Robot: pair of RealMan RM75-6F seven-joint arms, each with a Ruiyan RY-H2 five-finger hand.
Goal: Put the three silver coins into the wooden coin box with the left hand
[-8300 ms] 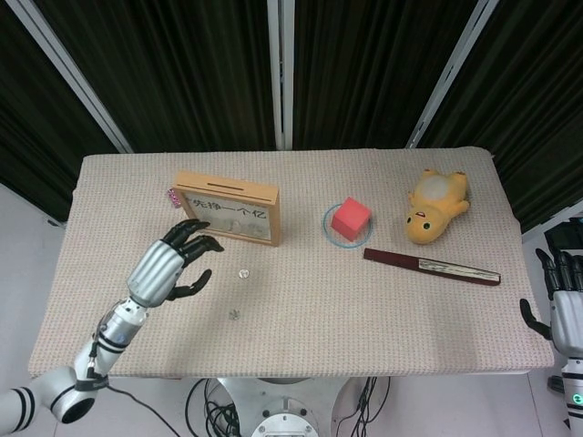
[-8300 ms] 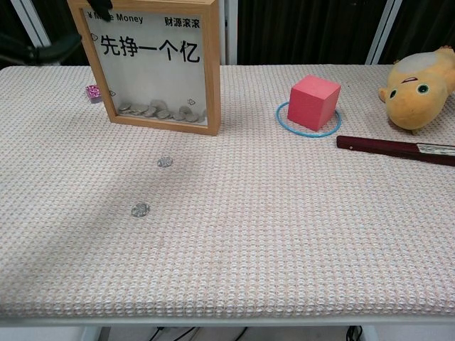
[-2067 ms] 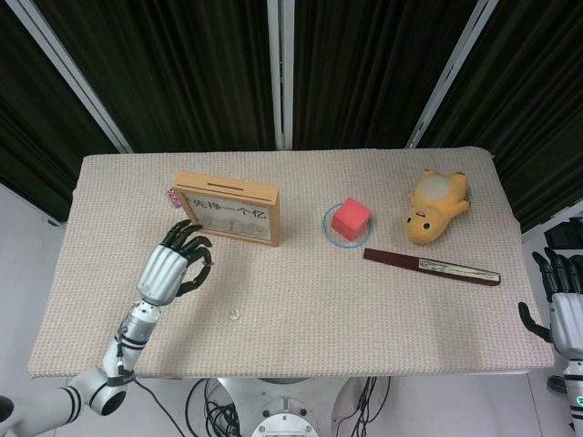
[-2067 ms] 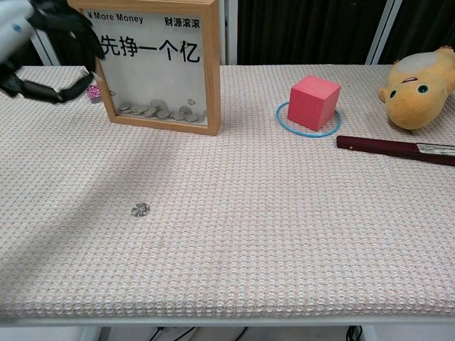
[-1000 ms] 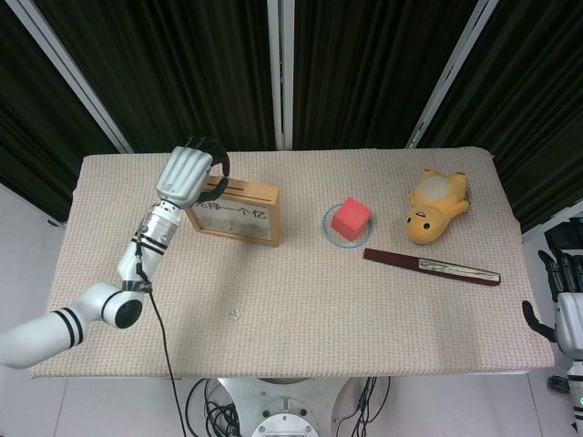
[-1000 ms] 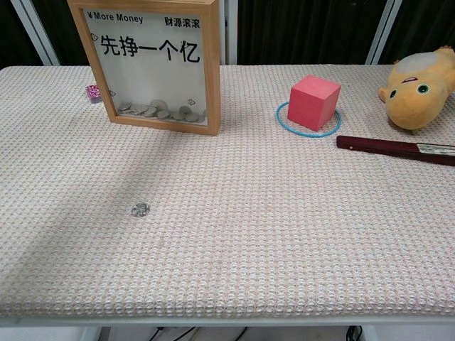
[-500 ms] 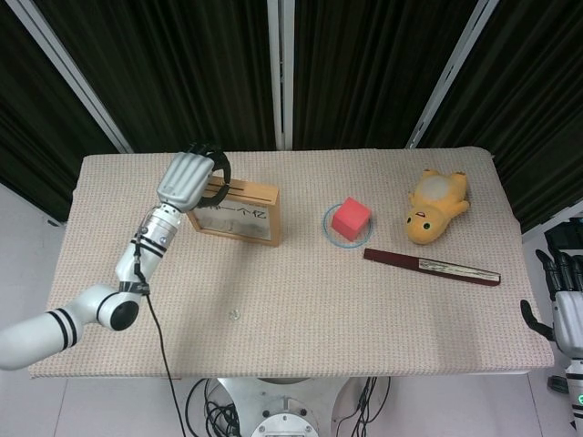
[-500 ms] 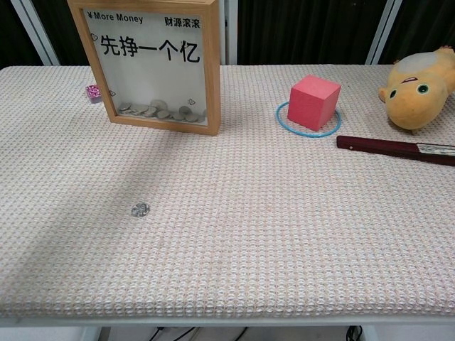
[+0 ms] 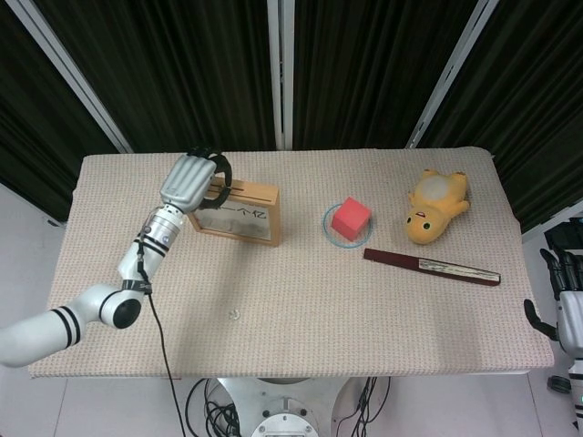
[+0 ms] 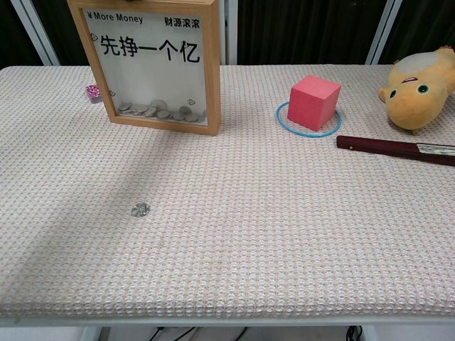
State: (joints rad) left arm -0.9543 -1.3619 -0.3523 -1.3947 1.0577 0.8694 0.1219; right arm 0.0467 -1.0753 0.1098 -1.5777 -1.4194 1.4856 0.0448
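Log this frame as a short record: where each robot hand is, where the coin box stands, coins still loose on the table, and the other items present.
left robot hand: above the top left end of the wooden coin box; fingers curled, any held coin not visible
right robot hand: off the table's right edge, touching nothing
coin box: upright, back left of the table, coins piled inside
loose coins: one silver coin on the cloth, front left
other items: pink cube inside a blue ring, yellow plush toy, dark red stick, small pink object left of the box

The upright wooden coin box (image 10: 151,64), coins piled inside, stands far left; one silver coin (image 10: 140,209) lies flat nearer me.
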